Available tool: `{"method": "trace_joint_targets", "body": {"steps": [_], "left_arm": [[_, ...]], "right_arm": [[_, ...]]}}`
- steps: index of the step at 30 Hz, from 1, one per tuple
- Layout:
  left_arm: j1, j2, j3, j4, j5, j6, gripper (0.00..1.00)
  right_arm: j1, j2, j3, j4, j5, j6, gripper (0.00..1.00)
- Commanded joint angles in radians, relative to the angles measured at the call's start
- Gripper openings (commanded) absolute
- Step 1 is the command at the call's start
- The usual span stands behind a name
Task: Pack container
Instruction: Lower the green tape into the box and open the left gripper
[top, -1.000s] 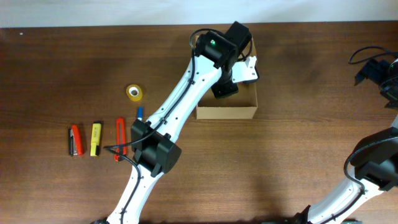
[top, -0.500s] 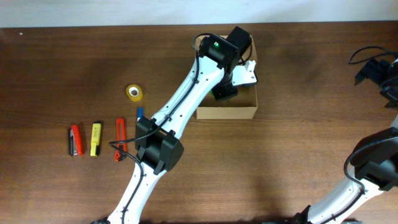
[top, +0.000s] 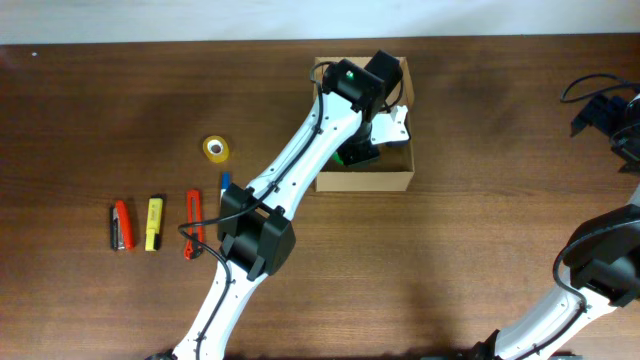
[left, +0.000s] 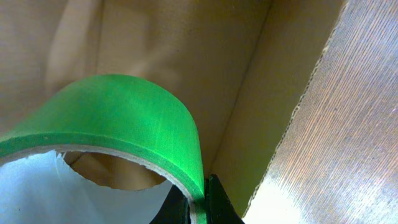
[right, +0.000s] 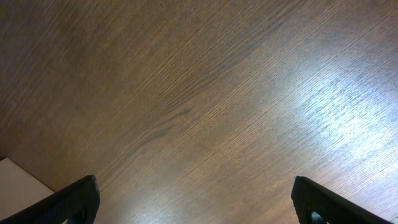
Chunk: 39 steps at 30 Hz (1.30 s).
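The container (top: 365, 182) sits on the far middle part of the table (top: 480, 260), a tan cardboard box with its top open. The left arm reaches across from the near side and dips into the box, so the overhead view shows only a sliver of green beneath the wrist. From the left wrist camera the inside of the box fills the picture: plain cardboard walls, a corner seam, and the cut rim on the right with the wood of the table beyond it. The left gripper (left: 196, 208) is closed narrowly on the wall of a green tape roll (left: 124, 106), one dark fingertip on each side of the band, and the roll hangs inside the box; whether it touches the bottom cannot be told. Well to the left of the box a small yellowish tape roll (top: 217, 149) lies flat on the table. Nearer the front left, a blue pen (top: 225, 183) shows beside the arm, and then comes a row of an orange-red box cutter, a yellow highlighter (top: 153, 221) and a red-and-black tool (top: 121, 225), all apart from one another. The right gripper (right: 196, 202) is far off at the right edge, spread wide over bare wood and holding nothing.
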<state>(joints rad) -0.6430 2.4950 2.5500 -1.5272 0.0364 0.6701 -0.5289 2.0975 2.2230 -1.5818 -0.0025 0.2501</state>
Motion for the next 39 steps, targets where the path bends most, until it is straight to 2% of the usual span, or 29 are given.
{"method": "trace_joint_targets", "body": {"steps": [1,11,17,32,38,39], "left_arm": [[0.005,0.011,-0.043,0.003,0.011,-0.003,0.01],[0.011,0.011,-0.105,0.043,0.007,-0.003,0.01],[0.021,0.011,-0.105,0.074,-0.016,-0.003,0.09],[0.044,0.027,-0.105,0.093,-0.015,-0.003,0.08],[0.044,0.063,-0.105,0.092,-0.015,-0.004,0.10],[0.044,0.065,-0.105,0.091,-0.015,-0.004,0.13]], "right_arm": [[-0.002,-0.011,-0.006,0.001,-0.013,-0.006,0.99],[-0.002,-0.011,-0.006,0.000,-0.013,-0.006,0.99],[-0.002,-0.011,-0.006,0.000,-0.013,-0.006,0.99],[-0.002,-0.011,-0.006,-0.002,-0.013,-0.007,0.99],[-0.002,-0.011,-0.006,-0.011,-0.013,-0.007,0.99],[-0.002,-0.011,-0.006,-0.011,-0.013,-0.007,0.99]]}}
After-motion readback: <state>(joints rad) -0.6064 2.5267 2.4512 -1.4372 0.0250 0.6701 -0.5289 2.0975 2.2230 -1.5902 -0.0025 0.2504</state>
